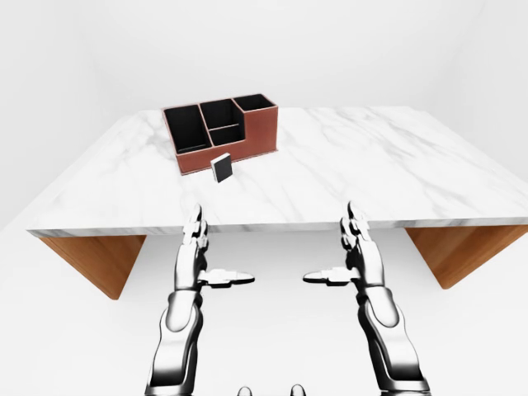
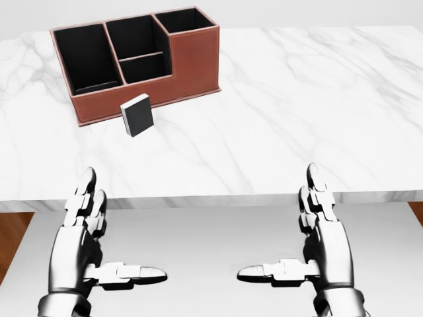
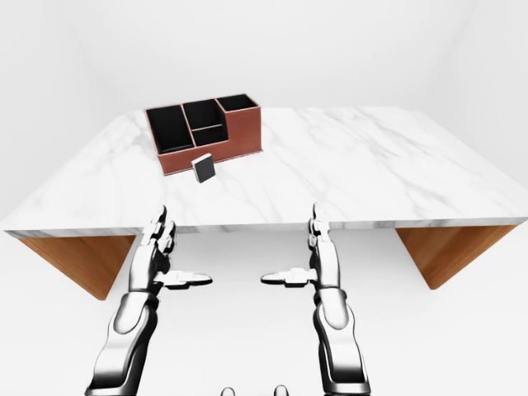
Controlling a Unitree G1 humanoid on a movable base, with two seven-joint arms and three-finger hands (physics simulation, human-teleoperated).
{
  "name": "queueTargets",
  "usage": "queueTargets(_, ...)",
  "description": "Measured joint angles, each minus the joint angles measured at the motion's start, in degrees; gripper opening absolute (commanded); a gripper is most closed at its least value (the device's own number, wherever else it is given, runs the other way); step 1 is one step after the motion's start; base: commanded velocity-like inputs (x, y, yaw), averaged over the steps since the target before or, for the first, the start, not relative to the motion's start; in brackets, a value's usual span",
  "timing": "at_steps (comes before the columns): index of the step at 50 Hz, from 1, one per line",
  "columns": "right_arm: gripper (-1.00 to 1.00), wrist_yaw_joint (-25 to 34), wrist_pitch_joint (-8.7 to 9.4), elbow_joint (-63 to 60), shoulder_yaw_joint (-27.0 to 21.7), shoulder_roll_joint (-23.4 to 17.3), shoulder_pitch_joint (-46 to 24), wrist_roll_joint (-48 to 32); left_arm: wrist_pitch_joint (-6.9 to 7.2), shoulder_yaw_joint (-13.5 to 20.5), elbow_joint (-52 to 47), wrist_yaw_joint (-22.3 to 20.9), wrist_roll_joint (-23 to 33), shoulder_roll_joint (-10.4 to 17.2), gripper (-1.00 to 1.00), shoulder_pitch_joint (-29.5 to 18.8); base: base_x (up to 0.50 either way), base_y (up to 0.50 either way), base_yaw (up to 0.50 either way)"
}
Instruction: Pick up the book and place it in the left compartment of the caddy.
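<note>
A small dark book with a pale edge stands upright on the marble table, just below the caddy in the head view. The brown caddy has black compartments; its large left compartment holds nothing I can see. My left hand hangs at the table's near edge, fingers spread, open and holding nothing. My right hand mirrors it on the right, also open. Both hands are well short of the book.
The table rests on wooden legs at both ends. Its near edge lies just below my fingertips. White floor and walls surround it.
</note>
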Motion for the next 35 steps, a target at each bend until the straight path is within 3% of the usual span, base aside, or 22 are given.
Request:
queueTargets(4, 1.00, 0.8, 1.09, -10.2, -0.3, 0.1, 6.2, -0.6, 1.05, 0.2, -9.8, -1.2, -0.9, -0.1, 1.00, 5.3, 0.00, 0.00, 0.00)
queueTargets(8, 1.00, 1.7, 1.57, -20.1, -0.8, 0.8, 12.9, -1.0, 1.25, 1.0, -21.2, -2.3, -1.8, -0.8, 1.00, 12.3, 0.00, 0.00, 0.00)
queueTargets(16, 1.00, 5.1, -0.55, -33.8, -2.0, 2.6, 23.3, -1.0, 0.38, 3.4, -37.0, -5.3, -3.6, -3.6, 1.00, 22.7, 0.00, 0.00, 0.00)
queueTargets(26, 1.00, 7.8, -2.00, -42.5, -1.8, 3.9, 29.9, -2.1, -0.05, 5.0, -45.0, -7.5, -4.1, -5.8, 1.00, 27.9, 0.11, 0.00, 0.00)
queueTargets(35, 1.00, 8.0, 0.66, -46.2, -0.1, 3.2, 31.1, -4.0, -0.83, 5.2, -47.6, -7.9, -4.0, -6.6, 1.00, 29.6, 0.50, 0.00, 0.00)
